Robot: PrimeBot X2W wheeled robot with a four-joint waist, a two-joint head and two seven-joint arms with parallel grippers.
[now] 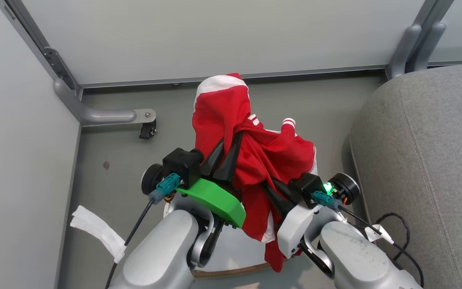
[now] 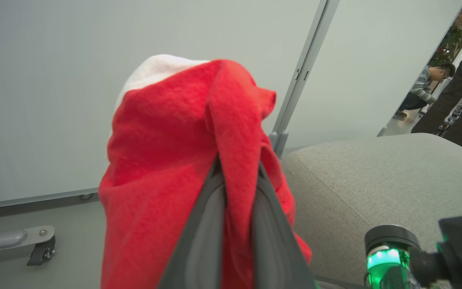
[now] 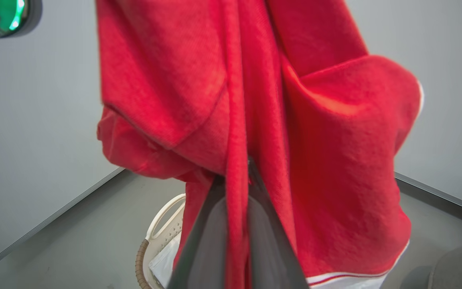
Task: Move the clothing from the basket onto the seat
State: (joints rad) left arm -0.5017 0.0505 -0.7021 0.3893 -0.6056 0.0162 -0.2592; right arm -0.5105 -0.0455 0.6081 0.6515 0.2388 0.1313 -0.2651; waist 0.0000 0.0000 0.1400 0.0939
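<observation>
Clothing: 1 red garment with white bands, held up above the basket, lowest hem hanging near its rim.
Left gripper: clamped on 1 upper fold.
Right gripper: clamped on 1 lower fold.
Seat: to the robot's right.
Risks:
1. The thin pinched folds may slip during the swing.
2. The trailing hem may snag and drag the basket.
3. Loose cloth may fall short, onto the floor.

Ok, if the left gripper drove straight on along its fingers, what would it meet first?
The left gripper is clamped on the clothing, bunched over its tips; past that, probably the pale wall panel, though depth is unclear. The seat lies off to the side.
</observation>
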